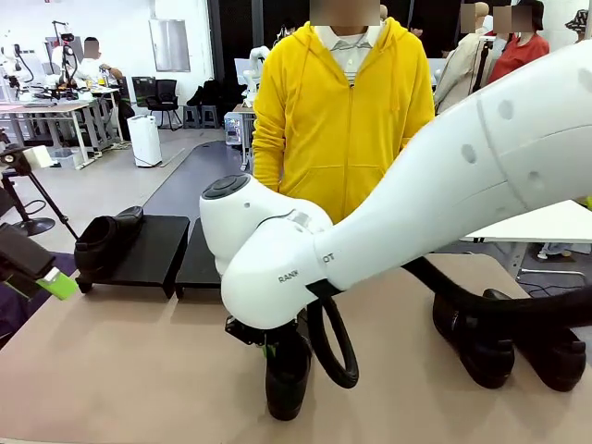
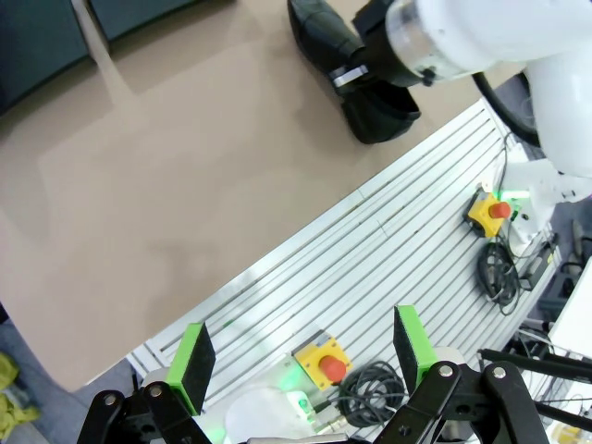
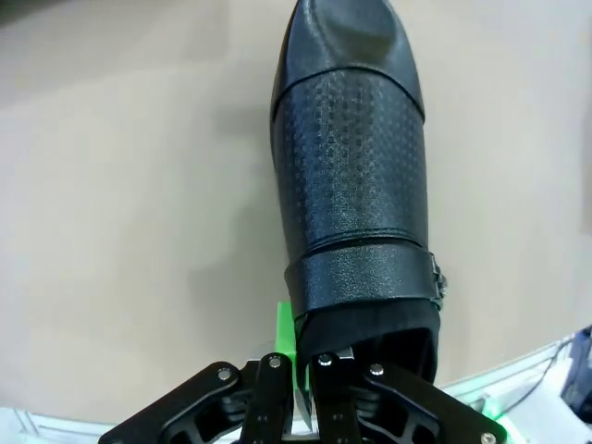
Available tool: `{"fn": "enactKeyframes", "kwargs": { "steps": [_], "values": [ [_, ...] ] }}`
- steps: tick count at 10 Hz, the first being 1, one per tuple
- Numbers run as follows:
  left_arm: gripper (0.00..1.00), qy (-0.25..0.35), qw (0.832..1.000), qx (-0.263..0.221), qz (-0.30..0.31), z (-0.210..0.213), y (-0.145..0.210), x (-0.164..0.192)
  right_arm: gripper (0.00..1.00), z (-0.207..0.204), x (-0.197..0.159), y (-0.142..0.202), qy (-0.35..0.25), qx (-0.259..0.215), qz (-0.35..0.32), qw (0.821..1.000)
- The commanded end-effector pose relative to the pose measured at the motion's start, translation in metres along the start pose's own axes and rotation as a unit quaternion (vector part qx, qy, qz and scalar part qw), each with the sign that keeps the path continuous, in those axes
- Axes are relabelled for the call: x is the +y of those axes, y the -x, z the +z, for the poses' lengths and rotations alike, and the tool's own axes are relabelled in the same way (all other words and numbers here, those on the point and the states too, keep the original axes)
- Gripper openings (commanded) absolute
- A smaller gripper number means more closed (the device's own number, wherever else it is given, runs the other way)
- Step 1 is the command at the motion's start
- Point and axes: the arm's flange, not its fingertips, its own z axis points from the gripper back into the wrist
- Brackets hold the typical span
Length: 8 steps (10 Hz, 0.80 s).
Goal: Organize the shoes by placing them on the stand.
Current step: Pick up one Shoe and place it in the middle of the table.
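Observation:
My right gripper [image 3: 302, 375] is shut on the heel rim of a black shoe [image 3: 356, 157], whose toe points away from the wrist camera. In the front view this shoe [image 1: 288, 377] is near the table's front edge under the right gripper [image 1: 276, 344]. Another shoe [image 1: 106, 240] lies on the left tray of the black stand [image 1: 153, 254]. Two more shoes [image 1: 472, 344] sit side by side at the right. My left gripper [image 2: 303, 350] is open and holds nothing, hovering off the table's left front edge [image 1: 42, 273]. From there the held shoe [image 2: 356, 74] shows far off.
A person in a yellow hoodie [image 1: 342, 111] stands at the far side, behind the stand. The right arm's big white links [image 1: 388, 222] cross the middle of the table. A slotted aluminium rail [image 2: 370, 268] with emergency-stop buttons and cables runs along the table's near edge.

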Motion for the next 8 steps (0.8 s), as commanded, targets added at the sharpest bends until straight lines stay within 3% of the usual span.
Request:
{"fn": "enactKeyframes", "kwargs": {
  "steps": [1,3,4,5,6,8],
  "values": [
    [1.00,-0.004,1.000,-0.002,-0.003,0.000,0.001,0.002,0.00,0.009,0.012,-0.009,0.010,-0.020,0.002,1.000],
    [1.00,-0.004,1.000,-0.002,-0.003,0.000,0.001,0.002,0.00,0.009,0.009,-0.009,0.010,-0.020,0.006,1.000],
    [1.00,-0.004,1.000,-0.002,-0.003,0.000,0.001,0.002,0.13,0.009,0.008,-0.010,0.009,-0.020,0.012,1.000],
    [1.00,-0.004,1.000,-0.002,-0.003,0.000,0.001,0.002,0.64,0.009,0.008,-0.010,0.008,-0.018,0.019,1.000],
    [1.00,-0.004,1.000,-0.002,-0.003,0.000,0.001,0.002,1.00,0.013,0.003,-0.010,0.006,-0.018,0.023,1.000],
    [1.00,-0.004,1.000,-0.002,-0.003,0.000,0.001,0.002,1.00,0.029,-0.018,-0.011,-0.006,-0.025,0.035,0.999]
  ]
}}
